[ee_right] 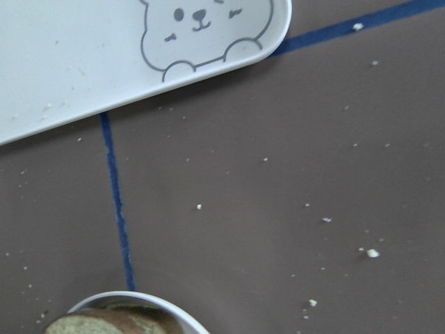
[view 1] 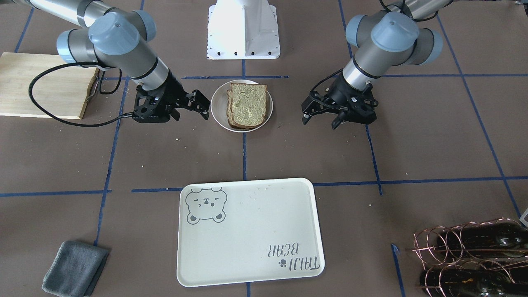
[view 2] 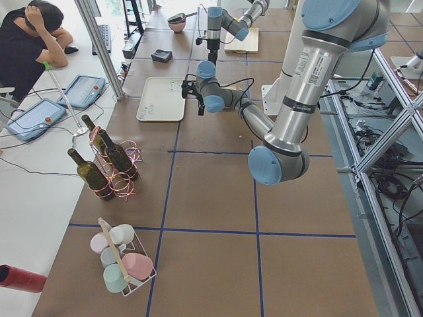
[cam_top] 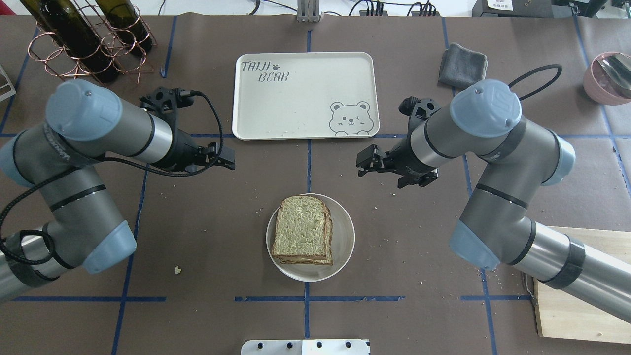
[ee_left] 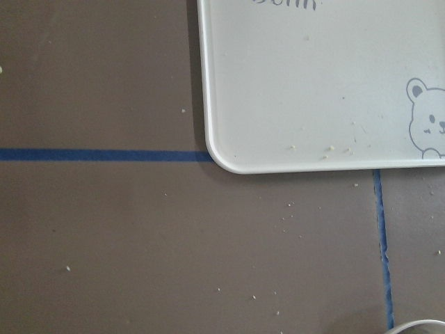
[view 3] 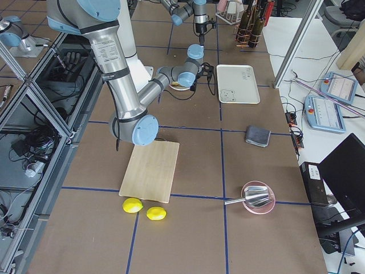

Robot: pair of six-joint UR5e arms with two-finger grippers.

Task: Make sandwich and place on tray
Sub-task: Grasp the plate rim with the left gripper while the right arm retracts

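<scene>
The sandwich [view 1: 248, 105] lies on a small round white plate [view 1: 218, 108] in the middle of the table: two pale greenish-tan slices with dark crust, stacked. No egg shows between them. It also shows in the overhead view [cam_top: 301, 230]. The cream-white tray [view 1: 247, 235] with the bear drawing lies bare beyond the plate, away from the robot's base [cam_top: 296, 98]. My left gripper [view 1: 321, 118] hangs open and empty beside the plate. My right gripper [view 1: 189, 110] hangs open and empty on the plate's other side. The wrist views show tray corners [ee_left: 313, 90] [ee_right: 83, 62].
A wooden cutting board [view 1: 41, 84] lies under my right arm. A grey cloth [view 1: 74, 268] lies near the tray. Wine bottles in a copper rack [view 1: 474, 255] stand on my left side. A pink bowl [cam_top: 609, 76] sits far right. Two lemons [view 3: 142, 209] lie past the board.
</scene>
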